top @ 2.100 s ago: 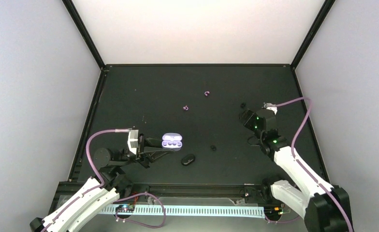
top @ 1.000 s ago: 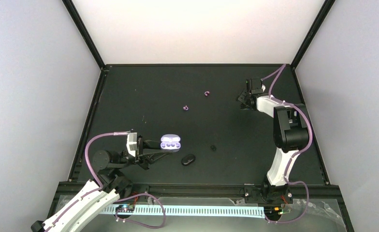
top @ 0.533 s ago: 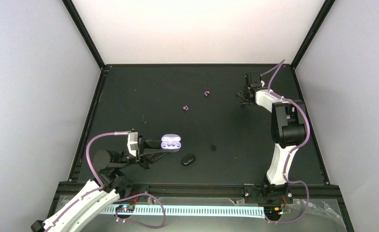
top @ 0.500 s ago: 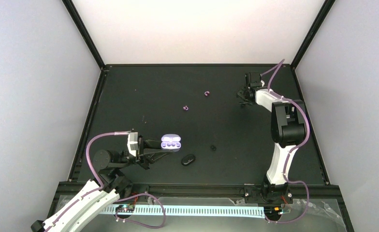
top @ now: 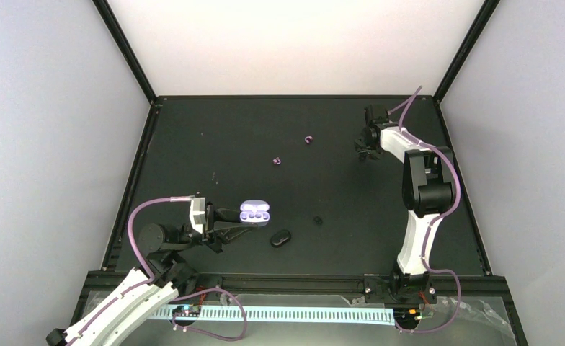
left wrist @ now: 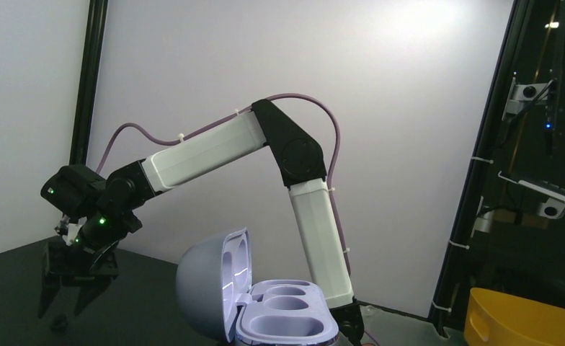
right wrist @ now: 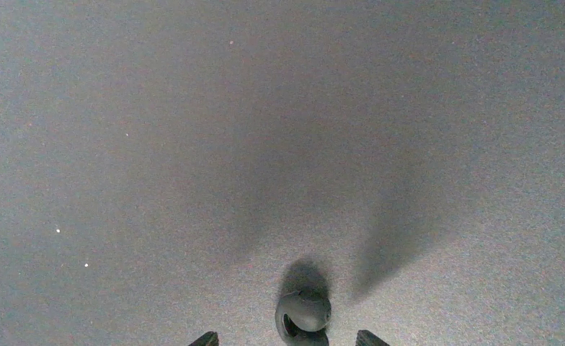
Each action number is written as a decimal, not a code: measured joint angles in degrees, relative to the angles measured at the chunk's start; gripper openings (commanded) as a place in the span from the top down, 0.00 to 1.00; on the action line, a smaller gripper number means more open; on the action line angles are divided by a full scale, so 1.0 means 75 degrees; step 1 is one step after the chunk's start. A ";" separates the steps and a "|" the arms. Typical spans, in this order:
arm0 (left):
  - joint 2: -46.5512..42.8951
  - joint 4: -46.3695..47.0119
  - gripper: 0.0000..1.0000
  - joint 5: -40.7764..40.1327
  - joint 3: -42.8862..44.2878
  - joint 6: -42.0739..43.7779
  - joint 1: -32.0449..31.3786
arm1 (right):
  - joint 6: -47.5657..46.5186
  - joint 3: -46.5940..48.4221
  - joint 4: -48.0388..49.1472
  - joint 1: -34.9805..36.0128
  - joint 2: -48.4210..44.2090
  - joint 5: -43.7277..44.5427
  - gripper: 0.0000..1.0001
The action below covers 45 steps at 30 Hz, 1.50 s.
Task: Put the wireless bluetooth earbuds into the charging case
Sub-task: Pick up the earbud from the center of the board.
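Left gripper [top: 238, 220]: seemingly clamping the lavender charging case [left wrist: 265, 317] at its base; its fingers are lying outside the wrist view.
Lavender charging case: held up near left off the table [top: 215, 144], lid standing open.
Right gripper [top: 363, 151]: hanging low at far right, fingers spread, straddling a black earbud [right wrist: 303, 311] without touching it.
Pinkish-purple earbuds [top: 308, 139]: lying apart mid-table, well away from the case.
Second black earbud [top: 318, 220]: lying near the black case [top: 281, 238].
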 measured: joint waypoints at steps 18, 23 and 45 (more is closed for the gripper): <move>-0.0108 0.0003 0.99 0.0000 -0.0003 0.0000 0.0000 | -0.0096 0.0306 -0.0565 0.0000 0.0358 0.0029 0.64; -0.0140 0.0003 0.98 0.0000 -0.0003 0.0000 0.0000 | -0.0149 0.0428 -0.0688 0.0000 0.0408 0.0029 0.71; -0.0219 0.0003 0.99 0.0000 -0.0047 -0.0003 0.0000 | -0.0635 0.0644 -0.0889 0.0000 0.0539 -0.0012 0.76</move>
